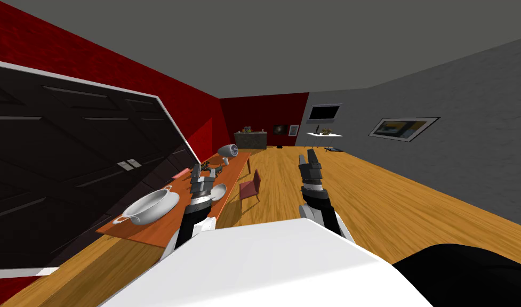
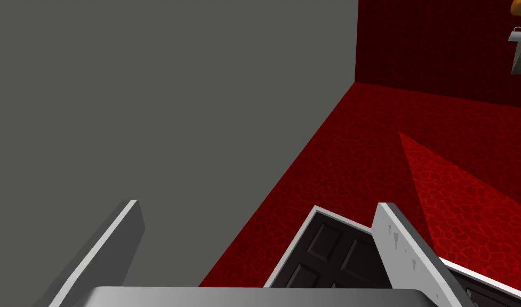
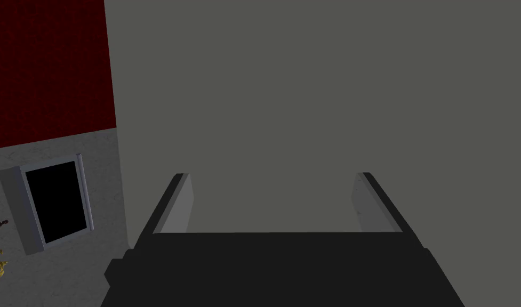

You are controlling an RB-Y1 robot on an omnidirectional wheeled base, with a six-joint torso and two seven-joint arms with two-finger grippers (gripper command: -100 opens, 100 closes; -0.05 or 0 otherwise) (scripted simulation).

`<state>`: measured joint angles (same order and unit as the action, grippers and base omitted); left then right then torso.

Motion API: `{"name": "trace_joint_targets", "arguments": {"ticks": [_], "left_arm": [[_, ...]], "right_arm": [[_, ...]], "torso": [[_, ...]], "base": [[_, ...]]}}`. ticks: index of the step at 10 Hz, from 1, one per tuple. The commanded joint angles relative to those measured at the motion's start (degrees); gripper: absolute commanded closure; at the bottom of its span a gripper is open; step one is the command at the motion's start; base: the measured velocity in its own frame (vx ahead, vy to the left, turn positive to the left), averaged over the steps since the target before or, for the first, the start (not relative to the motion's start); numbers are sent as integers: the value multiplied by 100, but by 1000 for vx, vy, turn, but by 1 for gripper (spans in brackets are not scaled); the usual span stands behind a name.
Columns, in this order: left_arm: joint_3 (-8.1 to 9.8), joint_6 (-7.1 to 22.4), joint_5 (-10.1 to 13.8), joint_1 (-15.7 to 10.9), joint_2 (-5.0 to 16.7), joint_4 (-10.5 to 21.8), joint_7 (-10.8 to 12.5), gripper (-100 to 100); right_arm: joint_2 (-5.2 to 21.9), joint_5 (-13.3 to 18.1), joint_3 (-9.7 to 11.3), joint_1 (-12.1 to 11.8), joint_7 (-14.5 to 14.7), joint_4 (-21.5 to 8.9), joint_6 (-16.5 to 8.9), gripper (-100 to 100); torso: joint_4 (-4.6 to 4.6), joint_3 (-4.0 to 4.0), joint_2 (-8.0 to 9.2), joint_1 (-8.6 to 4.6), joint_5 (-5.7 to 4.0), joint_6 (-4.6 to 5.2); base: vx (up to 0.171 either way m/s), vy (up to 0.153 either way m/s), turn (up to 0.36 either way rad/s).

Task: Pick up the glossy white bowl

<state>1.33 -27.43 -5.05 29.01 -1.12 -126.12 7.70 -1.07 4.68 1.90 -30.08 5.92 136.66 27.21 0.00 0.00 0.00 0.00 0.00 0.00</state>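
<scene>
Sitting on the orange table, the white bowl lies just right of the left tool, whose fingers stand apart.

White bowl, orange table, red mottled wall, streaked tan wood-grain floor, black panelled door

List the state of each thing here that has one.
left pincer: open, empty
right pincer: open, empty
white bowl: upright on the orange table, not held
two-handled pot: upright, empty
red chair: upright beside the table
</scene>
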Motion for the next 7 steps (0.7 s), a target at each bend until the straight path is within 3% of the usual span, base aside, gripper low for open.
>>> {"name": "trace_joint_targets", "arguments": {"ticks": [1, 5, 7], "left_arm": [[26, 191, 56, -29, 209, 17, -31, -100], [127, 814, 250, -136, 589, 67, -133, -100], [163, 1100, 316, -174, 669, 87, -166, -100]], "right_arm": [[0, 0, 0, 0, 0, 0, 0, 0], [0, 0, 0, 1, 0, 0, 0, 0], [0, 0, 0, 1, 0, 0, 0, 0]], "torso": [[0, 0, 0, 0, 0, 0], [5, 13, 23, 2, 0, 0], [5, 11, 19, 4, 1, 0]], "base": [[-27, 3, 60], [-59, 0, 66], [-41, 9, 38]]}}
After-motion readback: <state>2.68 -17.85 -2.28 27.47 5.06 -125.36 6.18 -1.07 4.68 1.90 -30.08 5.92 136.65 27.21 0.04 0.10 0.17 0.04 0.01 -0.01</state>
